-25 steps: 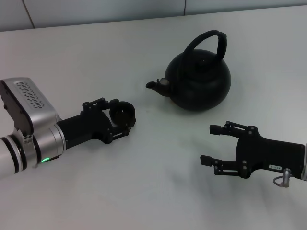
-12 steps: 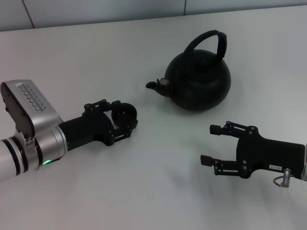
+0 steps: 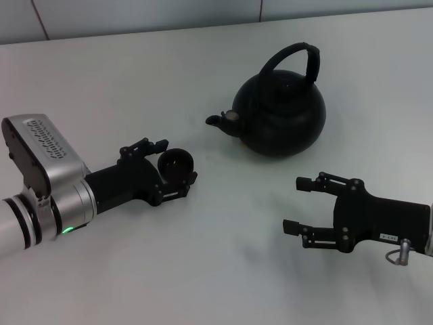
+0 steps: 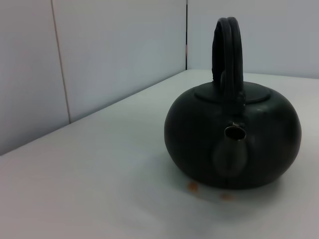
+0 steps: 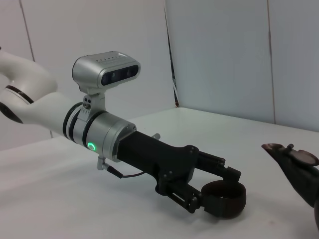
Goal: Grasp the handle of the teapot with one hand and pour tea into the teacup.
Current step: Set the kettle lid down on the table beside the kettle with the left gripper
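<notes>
Here, left end effector (image 3: pixel 177 169) low, level, clamping teacup (image 3: pixel 175 163); right end effector (image 3: pixel 298 203) spread

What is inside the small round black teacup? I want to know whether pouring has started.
The small round black teacup, clasped by the left gripper, shows only a dark interior; tea cannot be made out.

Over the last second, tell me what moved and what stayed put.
The left claw, shut on the teacup, has carried it slightly toward the robot's right and nearer the robot, along the table. The teapot and the open right claw stayed where they were; the handle is untouched.
</notes>
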